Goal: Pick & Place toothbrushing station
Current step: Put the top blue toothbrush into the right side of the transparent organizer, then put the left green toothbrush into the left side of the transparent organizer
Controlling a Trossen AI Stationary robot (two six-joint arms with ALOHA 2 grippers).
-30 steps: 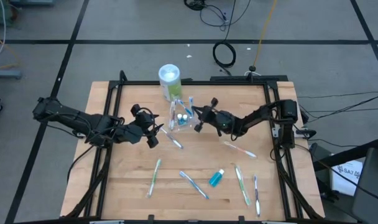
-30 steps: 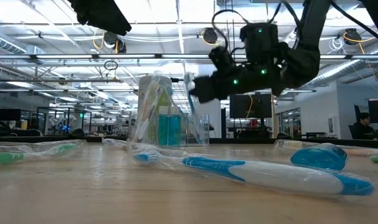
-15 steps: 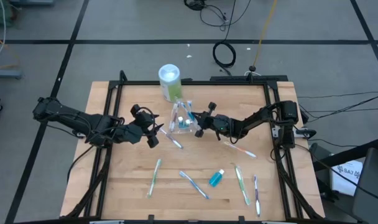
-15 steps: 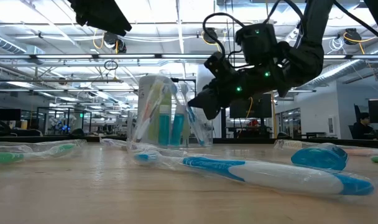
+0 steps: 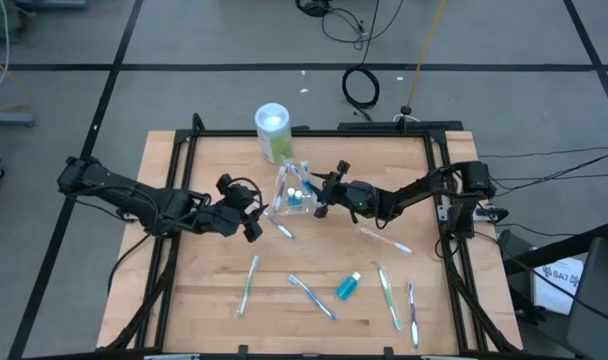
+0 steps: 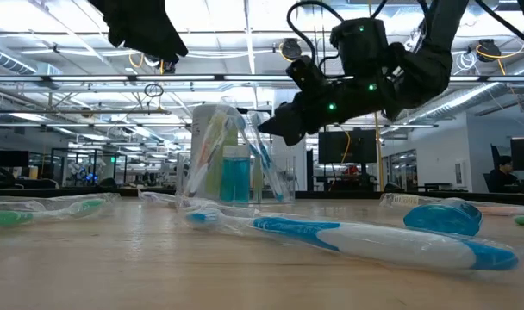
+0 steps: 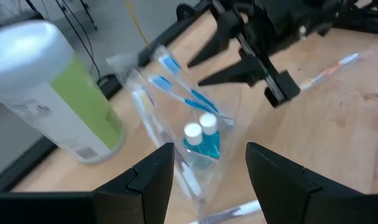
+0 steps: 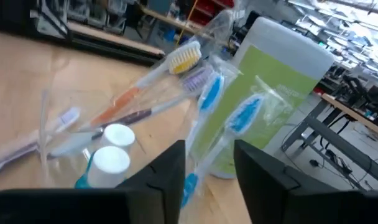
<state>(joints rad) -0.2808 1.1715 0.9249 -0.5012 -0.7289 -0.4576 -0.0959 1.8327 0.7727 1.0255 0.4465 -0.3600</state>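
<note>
Two teal tubes [image 7: 200, 138] and several toothbrushes [image 8: 209, 94] stand in the clear container [image 5: 292, 188] near the table's [image 5: 184, 300] far edge, beside the green canister [image 5: 272, 130]. Right gripper [image 5: 322, 190] fingers apart, empty, just beside it; left gripper [image 5: 252, 208] spread, empty.

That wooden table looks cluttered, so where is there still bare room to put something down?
The near left corner of the table is bare, left of the green toothbrush. The far right corner, behind the right gripper, is also free. It is crowded around the clear container and along the near right edge, by the teal tube.
</note>
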